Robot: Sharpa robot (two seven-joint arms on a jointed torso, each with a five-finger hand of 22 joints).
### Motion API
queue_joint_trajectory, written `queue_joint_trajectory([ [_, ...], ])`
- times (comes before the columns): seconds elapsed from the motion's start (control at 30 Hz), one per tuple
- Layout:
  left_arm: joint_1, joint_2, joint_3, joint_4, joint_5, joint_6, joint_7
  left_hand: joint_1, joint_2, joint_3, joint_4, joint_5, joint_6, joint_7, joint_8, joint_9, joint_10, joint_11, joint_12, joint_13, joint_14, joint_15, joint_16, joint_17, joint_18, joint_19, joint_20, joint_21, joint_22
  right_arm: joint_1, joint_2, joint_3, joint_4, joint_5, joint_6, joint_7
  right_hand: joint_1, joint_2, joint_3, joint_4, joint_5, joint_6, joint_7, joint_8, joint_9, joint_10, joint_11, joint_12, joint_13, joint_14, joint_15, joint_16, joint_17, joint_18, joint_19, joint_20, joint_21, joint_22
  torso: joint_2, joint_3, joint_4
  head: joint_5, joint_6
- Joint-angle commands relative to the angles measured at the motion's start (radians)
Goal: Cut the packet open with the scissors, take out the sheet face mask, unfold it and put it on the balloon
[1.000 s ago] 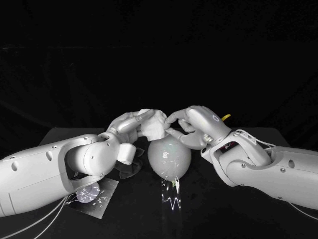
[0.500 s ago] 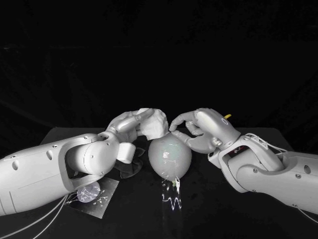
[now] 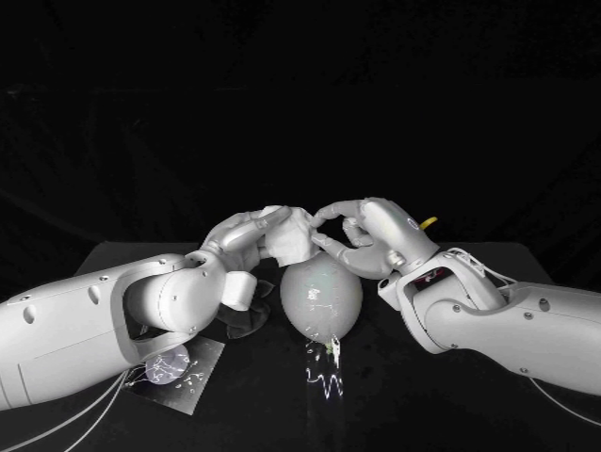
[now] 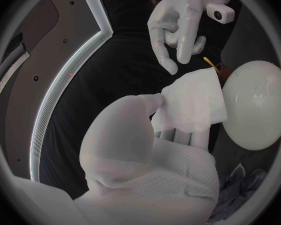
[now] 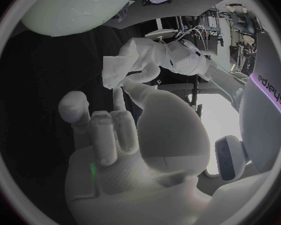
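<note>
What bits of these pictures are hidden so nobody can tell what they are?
- Yellow tip, head view: the right hand hides the rest, so what it is stays unclear.
- Silvery flat packet, head view: the white left arm covers part.
- Folded white sheet face mask, left wrist view: the left thumb covers part of its left edge.
- Pale balloon, head view: mask and hands hide its top.

Head view dim, black backdrop swallows detail. Glare spots on balloon [image 3: 321,294], thin reflection streak on table [image 3: 124,256] in front of it. Wrist views: fisheye bend, dark vignette at rims.
</note>
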Motion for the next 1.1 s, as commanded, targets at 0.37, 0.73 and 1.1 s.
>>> queue_joint_trajectory([
  [0.37,0.002,0.003,0.001,0.011,-0.001,0.012,0.000,-0.005,0.025,0.013,-0.004,0.003,-0.026,0.003,0.006,0.013,-0.019,0.002,-0.004,-0.001,0.047,-0.005,0.015,0.005,0.016,0.042,-0.009,0.013,0.001,-0.001,0.040,0.000,-0.019,-0.026,-0.043,-0.030,0.004,-0.022,-0.023,0.015,-0.001,-0.022,0.010,-0.032,-0.017,0.065,0.018,-0.021,0.205,0.095,0.019,-0.006,0.236,0.017,-0.031,0.008,-0.029,-0.021,0.001,0.0008,-0.0001,0.004,0.001],
  [0.73,0.002,0.001,0.001,0.016,-0.001,0.010,-0.003,-0.009,0.030,0.013,-0.009,0.003,-0.040,0.003,0.018,0.023,-0.029,0.000,-0.002,-0.001,0.080,-0.011,0.030,0.011,0.016,0.074,-0.017,0.023,0.003,-0.001,0.050,0.001,-0.029,-0.045,-0.043,-0.059,0.011,-0.020,-0.026,0.017,0.000,-0.005,0.007,-0.030,-0.019,0.068,0.017,-0.014,0.210,0.096,0.019,-0.004,0.241,0.017,-0.028,0.010,-0.027,-0.017,0.000,-0.0004,-0.0016,0.003,0.000],
  [1.1,0.002,0.001,0.002,0.020,-0.001,0.018,0.006,-0.010,0.031,0.013,-0.010,0.003,-0.041,0.002,0.021,0.024,-0.029,0.000,-0.002,0.000,0.083,-0.012,0.031,0.011,0.016,0.077,-0.018,0.024,0.003,-0.001,0.050,0.001,-0.032,-0.083,0.009,-0.106,0.045,-0.007,-0.026,0.013,0.000,0.057,-0.013,-0.018,-0.021,0.082,0.001,0.009,0.229,0.104,0.008,0.004,0.263,0.015,-0.009,0.008,-0.012,0.002,-0.001,-0.0006,-0.0002,0.002,-0.002],
])
